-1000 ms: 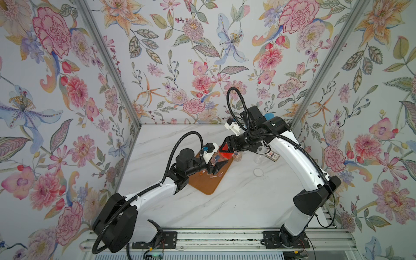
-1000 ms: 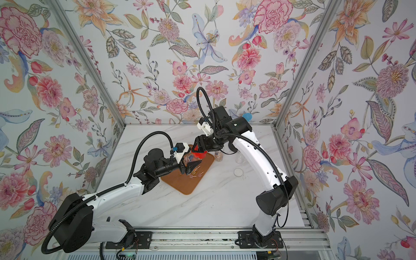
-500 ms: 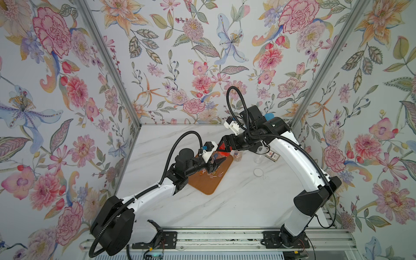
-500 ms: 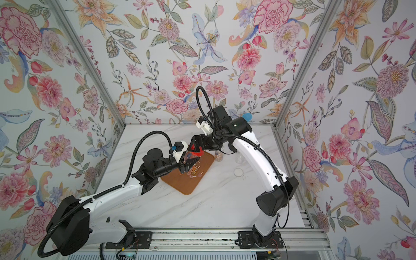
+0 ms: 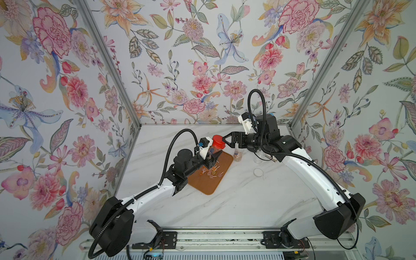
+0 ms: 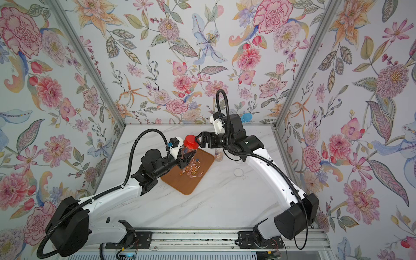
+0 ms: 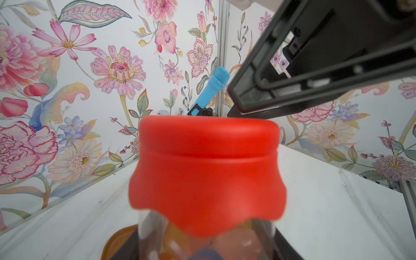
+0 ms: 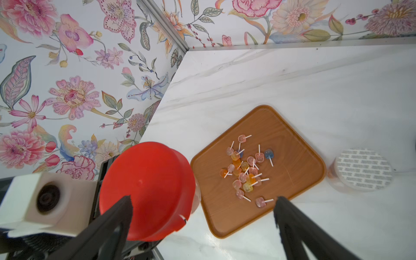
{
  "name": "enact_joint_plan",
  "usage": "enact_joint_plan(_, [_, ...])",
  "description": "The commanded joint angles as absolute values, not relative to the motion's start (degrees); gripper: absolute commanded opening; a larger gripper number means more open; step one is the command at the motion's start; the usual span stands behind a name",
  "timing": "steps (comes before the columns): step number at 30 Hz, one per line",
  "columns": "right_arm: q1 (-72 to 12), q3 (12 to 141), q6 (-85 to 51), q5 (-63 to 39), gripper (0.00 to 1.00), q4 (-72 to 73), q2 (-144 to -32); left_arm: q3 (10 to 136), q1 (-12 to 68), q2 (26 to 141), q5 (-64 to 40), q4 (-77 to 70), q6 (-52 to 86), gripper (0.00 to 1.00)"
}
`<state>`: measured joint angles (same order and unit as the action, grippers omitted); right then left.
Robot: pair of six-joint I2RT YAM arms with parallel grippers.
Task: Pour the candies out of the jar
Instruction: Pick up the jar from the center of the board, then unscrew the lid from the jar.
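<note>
The jar (image 5: 213,150) is clear with a red lid (image 5: 218,142) on it and candies showing through its wall (image 7: 236,245). My left gripper (image 5: 213,156) is shut on the jar's body, holding it above the back corner of the brown tray (image 5: 211,186). Several loose candies (image 8: 245,171) lie on the tray (image 8: 292,146) in both top views (image 6: 191,172). My right gripper (image 8: 202,200) stands open beside the lid (image 8: 146,191), one finger in front of it and nothing held between them.
A second small jar with a white sealed top (image 8: 362,168) stands just off the tray's back right corner. A clear ring-shaped lid (image 5: 258,172) lies on the marble to the right. A blue microphone (image 7: 216,83) leans in the back corner.
My left gripper has closed on the jar's body. My right gripper has opened wide and let go of the jar at the lid.
</note>
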<state>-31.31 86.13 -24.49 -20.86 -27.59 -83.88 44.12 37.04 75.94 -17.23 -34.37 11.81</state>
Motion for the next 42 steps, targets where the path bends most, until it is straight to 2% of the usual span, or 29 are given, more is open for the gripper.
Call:
enact_joint_plan(1, [-32.71,83.01,-22.61,-18.83,1.0,-16.78,-83.13,44.89,36.65,78.46,-14.76,-37.9,13.95,0.0])
enact_joint_plan(8, [-33.39,74.91,-23.27,-18.69,1.0,-6.32,-82.26,41.3,36.95,79.31,-13.72,-42.72,16.1,0.0])
enact_joint_plan(16, [-36.11,74.56,-23.86,-19.43,0.93,-2.01,-84.5,39.84,37.53,77.26,-12.63,-39.39,14.85,0.0])
enact_joint_plan(22, [-39.37,72.52,-24.85,-15.69,0.88,1.8,-85.95,38.98,38.52,75.65,-11.6,-38.29,14.07,0.0])
enact_joint_plan(29, [-40.7,72.38,-25.99,-14.37,0.83,2.16,-86.87,39.04,39.59,74.53,-9.88,-35.51,12.32,0.0])
enact_joint_plan(35, [-40.77,72.03,-27.68,-14.89,0.7,2.21,-87.1,39.01,40.33,73.44,-7.73,-33.94,11.2,0.0])
enact_joint_plan(42, [-41.0,72.96,-26.77,-14.35,0.71,-0.07,-87.83,41.11,41.3,73.15,-5.51,-30.52,8.54,0.0])
